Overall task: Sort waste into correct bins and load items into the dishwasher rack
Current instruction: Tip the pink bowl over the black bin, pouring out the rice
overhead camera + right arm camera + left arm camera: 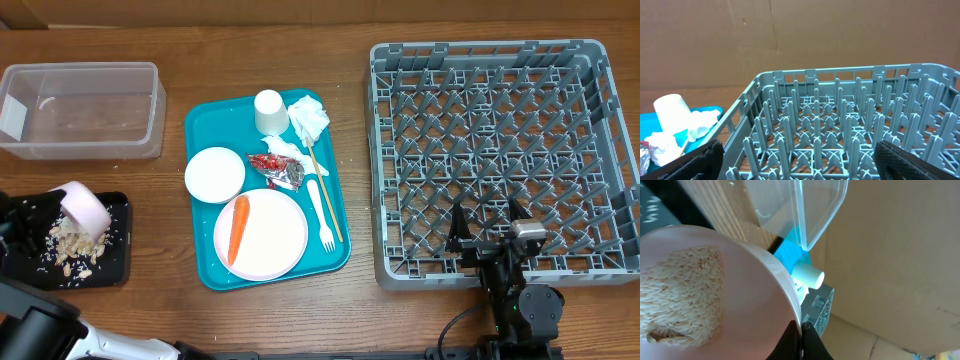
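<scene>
left gripper (802, 339) clamps the tipped bowl (85, 208) at its rim, fingers mostly hidden; right gripper (487, 223) jaws wide apart, cut off over the rack (490, 48)

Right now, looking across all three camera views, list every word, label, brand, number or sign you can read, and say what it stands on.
No text can be read in any view.
White sticker on the clear tub: nothing legible on it.
Foil wrapper: any print is too small and crumpled to read.
Dishwasher rack and teal tray: no markings visible.
</scene>
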Robot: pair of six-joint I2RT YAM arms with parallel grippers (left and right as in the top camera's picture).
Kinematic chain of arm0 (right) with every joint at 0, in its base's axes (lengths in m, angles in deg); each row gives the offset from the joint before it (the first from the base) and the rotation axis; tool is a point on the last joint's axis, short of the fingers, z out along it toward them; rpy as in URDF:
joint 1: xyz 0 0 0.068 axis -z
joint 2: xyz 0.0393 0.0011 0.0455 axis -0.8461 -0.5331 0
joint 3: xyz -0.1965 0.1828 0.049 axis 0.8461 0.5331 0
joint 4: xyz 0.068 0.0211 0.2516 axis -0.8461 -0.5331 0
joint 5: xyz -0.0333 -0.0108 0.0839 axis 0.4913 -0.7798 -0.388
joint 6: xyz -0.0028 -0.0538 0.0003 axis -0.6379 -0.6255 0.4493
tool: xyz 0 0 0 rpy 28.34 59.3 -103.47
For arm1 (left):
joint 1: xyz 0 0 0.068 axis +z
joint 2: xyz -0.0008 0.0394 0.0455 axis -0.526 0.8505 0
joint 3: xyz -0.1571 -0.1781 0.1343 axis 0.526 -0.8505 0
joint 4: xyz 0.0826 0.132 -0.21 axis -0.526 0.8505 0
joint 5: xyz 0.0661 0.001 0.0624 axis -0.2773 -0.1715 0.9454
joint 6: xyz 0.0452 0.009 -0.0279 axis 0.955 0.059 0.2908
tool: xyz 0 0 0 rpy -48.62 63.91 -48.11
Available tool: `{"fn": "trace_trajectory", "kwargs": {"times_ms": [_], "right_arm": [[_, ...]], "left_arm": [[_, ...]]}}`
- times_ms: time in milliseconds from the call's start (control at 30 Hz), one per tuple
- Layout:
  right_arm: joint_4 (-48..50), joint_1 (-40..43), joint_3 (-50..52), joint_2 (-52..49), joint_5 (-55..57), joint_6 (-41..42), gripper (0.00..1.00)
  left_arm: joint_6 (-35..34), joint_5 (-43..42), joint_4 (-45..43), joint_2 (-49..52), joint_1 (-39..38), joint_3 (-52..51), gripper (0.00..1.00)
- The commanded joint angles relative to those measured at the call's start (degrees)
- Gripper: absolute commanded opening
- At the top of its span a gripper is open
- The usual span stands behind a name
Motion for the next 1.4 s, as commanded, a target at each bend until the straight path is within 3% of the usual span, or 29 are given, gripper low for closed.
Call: {"fn": "trace_trajectory", "kwargs": {"times_ms": [0,267,367,633,767,933,1000,1067,1100,1200,1300,1367], "right_arm": [[0.15,0.26,0.59,0.68,0.33,0.24,1.00],[0.15,0.26,0.59,0.68,0.33,0.24,1.00],[0.15,0.26,0.59,0.68,0.33,0.24,1.00],[0.15,0.26,0.59,0.68,0.33,0.24,1.00],[0.15,0.26,0.59,0.68,0.33,0.24,1.00],[0.15,0.26,0.59,0.68,0.33,0.24,1.00],[0.15,0.26,0.59,0.68,0.33,0.24,1.00],[0.13,0.26,0.59,0.68,0.33,0.24,1.00],[0.15,0.26,0.59,0.68,0.33,0.24,1.00],[0.13,0.26,0.59,0.68,0.33,0.24,1.00],[0.15,0.26,0.59,0.68,0.33,0.24,1.00],[0.15,0.26,0.59,0.68,0.33,0.24,1.00]], "left_arm": [[2.16,-0.39,0.66,-1.05,1.64,-0.35,0.04],[2.25,-0.07,-0.96,-0.98,2.34,-0.35,0.04],[6.29,-3.82,-1.18,-0.98,2.25,-0.35,0.04],[5.49,-1.88,-2.03,-0.15,2.14,-0.35,0.04],[10.03,-1.95,-2.27,-0.11,2.29,-0.35,0.04],[10.08,-4.46,-2.71,-0.11,2.23,-0.35,0.04],[8.31,-0.24,-2.95,-0.11,2.23,-0.35,0.04],[-1.97,11.08,-3.72,-0.09,2.23,-0.35,0.04],[-1.95,12.15,-3.72,-0.09,2.29,-0.35,0.04],[4.26,4.24,-3.69,-0.09,2.38,-0.35,0.04],[2.40,3.78,-3.82,-0.09,2.32,-0.35,0.04],[6.82,-0.57,-3.74,-0.09,2.45,-0.35,0.04]]}}
